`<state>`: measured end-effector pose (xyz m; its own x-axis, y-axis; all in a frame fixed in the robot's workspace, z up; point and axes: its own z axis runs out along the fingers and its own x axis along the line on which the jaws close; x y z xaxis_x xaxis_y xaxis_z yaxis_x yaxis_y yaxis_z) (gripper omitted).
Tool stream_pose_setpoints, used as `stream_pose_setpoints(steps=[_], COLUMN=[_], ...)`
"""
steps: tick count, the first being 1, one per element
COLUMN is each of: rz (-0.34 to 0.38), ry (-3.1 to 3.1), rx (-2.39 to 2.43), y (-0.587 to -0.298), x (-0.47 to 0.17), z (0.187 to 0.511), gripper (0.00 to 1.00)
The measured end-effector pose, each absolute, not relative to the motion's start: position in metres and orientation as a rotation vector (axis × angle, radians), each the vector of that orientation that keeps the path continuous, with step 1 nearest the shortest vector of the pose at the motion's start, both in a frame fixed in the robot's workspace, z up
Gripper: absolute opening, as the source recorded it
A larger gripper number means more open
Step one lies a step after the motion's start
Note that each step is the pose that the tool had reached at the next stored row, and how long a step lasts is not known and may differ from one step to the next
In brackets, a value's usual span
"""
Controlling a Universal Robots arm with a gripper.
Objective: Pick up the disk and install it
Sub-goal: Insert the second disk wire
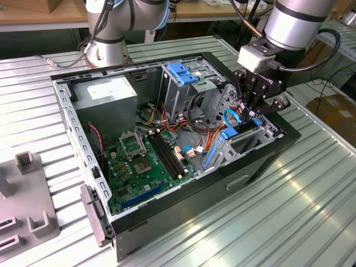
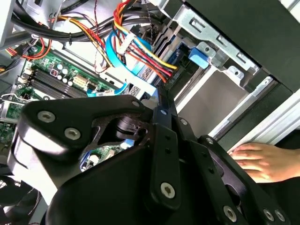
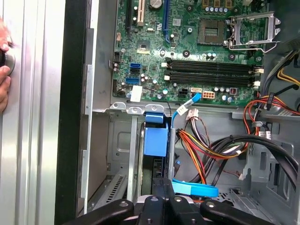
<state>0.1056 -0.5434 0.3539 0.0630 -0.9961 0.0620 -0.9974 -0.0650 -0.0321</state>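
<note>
Your arm reaches down from the exterior view's upper right, its wrist tilted so the claw [image 1: 257, 105] points into the open computer case [image 1: 139, 222] at the drive bay [image 1: 245, 142] on the exterior view's right. The claw is clenched on the disk [image 3: 155, 140], which stands on edge inside the bay, its blue carrier rail showing between the black fingers [image 3: 161, 206] in the first wrist view. Just beside it lie 1 bundle of coloured cables [image 3: 201, 145] and the green motherboard [image 1: 147, 161]. In the second wrist view, a person's hand [image 2: 262, 161] rests on the ribbed metal desk [image 1: 278, 222] beside the case. The blue-topped grey cage [image 1: 181, 83] stands well apart, deeper in the case
</note>
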Motion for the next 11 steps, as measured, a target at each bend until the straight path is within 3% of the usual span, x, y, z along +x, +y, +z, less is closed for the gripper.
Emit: stream_pose_setpoints(steps=[11], rz=[0.103], ry=[-2.135], rx=[2.276], y=[-0.543], x=[0.108], z=[0.344], gripper=[0.10])
